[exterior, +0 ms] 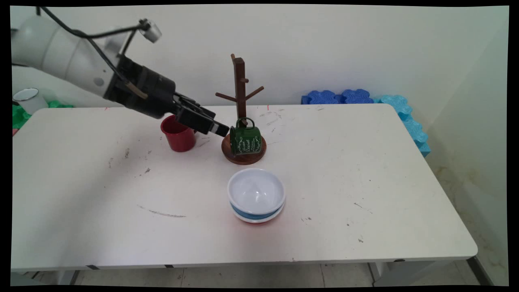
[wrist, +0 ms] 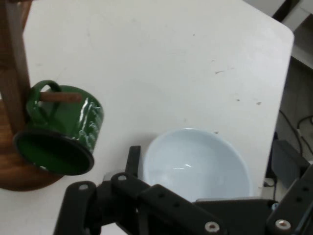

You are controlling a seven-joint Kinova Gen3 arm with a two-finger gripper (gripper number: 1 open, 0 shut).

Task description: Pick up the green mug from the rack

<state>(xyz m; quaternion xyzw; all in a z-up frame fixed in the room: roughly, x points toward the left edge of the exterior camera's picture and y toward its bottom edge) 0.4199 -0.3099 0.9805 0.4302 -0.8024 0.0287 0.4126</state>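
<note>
A dark green enamel mug point(exterior: 244, 140) with white lettering hangs by its handle from a low peg of the wooden mug tree point(exterior: 240, 87), just above the tree's round base point(exterior: 244, 156). My gripper point(exterior: 219, 129) reaches in from the left, its tip right beside the mug's left side. In the hand view the green mug point(wrist: 61, 132) hangs on the peg at the left, outside the fingers point(wrist: 133, 155). The gripper point(wrist: 217, 169) is open with nothing in it, and the white bowl point(wrist: 195, 164) shows beyond it.
A red mug point(exterior: 178, 134) stands just behind the gripper, left of the tree. A white bowl stacked on blue and red ones point(exterior: 256, 194) sits in front of the tree. Blue foam tiles point(exterior: 344, 97) line the back right edge. A white cup point(exterior: 28, 99) stands far left.
</note>
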